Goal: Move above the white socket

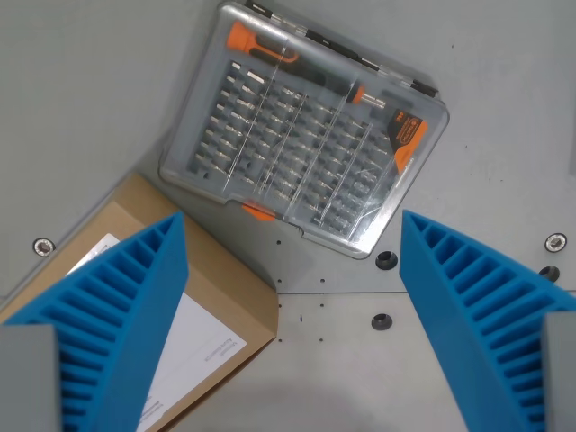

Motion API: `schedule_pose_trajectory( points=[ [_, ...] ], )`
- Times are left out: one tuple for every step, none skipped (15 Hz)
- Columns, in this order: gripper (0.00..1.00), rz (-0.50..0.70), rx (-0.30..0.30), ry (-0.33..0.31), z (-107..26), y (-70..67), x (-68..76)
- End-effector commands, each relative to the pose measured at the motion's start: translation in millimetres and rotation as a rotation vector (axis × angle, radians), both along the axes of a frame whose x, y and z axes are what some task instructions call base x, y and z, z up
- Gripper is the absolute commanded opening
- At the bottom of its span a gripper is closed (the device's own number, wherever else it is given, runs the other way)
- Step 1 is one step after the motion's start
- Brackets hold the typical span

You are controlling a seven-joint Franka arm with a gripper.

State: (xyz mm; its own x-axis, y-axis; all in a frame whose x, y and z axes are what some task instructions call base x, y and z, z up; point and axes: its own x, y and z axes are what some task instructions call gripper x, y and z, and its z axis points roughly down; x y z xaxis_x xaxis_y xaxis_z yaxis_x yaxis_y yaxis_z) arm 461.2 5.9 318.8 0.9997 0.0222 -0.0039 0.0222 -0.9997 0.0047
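Observation:
No white socket shows in the wrist view. My gripper [292, 270] points down at a grey metal table [81, 90]. Its two blue ribbed fingers [135, 324] stand wide apart at the lower left and lower right, with nothing between them. Below the gap lies bare table with small screw holes. A clear plastic screwdriver bit case [301, 130] with an orange-handled driver lies just beyond the fingertips, tilted.
A brown cardboard box [229, 301] with a white label sits at the wrist view's lower left, partly under the left finger. Bolts [555, 241] and black holes [382, 321] dot the table.

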Motion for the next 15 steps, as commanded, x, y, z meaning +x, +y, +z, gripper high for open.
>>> schedule_pose_trajectory(
  points=[
    [1.0, 0.0, 0.0, -0.005, 1.9, 0.0, -0.1],
    [1.0, 0.0, 0.0, -0.004, 1.9, 0.0, -0.1],
    [1.0, 0.001, 0.0, -0.005, 1.9, 0.0, 0.0],
    [1.0, 0.002, 0.0, -0.005, 1.8, 0.0, 0.1],
    [1.0, 0.004, 0.0, -0.005, 1.7, -0.1, 0.2],
    [1.0, 0.007, -0.001, -0.005, 1.4, -0.1, 0.4],
    [1.0, 0.01, -0.001, -0.005, 1.1, -0.2, 0.7],
    [1.0, 0.015, -0.001, -0.005, 0.6, -0.4, 1.2],
    [1.0, 0.02, -0.001, -0.005, 0.0, -0.5, 1.8],
    [1.0, 0.026, -0.002, -0.006, -0.7, -0.7, 2.5],
    [1.0, 0.032, -0.002, -0.007, -1.4, -0.9, 3.3],
    [1.0, 0.038, -0.003, -0.009, -2.3, -1.2, 4.2],
    [1.0, 0.046, -0.003, -0.01, -3.3, -1.5, 5.3],
    [1.0, 0.053, -0.004, -0.011, -4.4, -1.9, 6.6],
    [1.0, 0.061, -0.004, -0.011, -5.6, -2.3, 8.1]
  ],
)
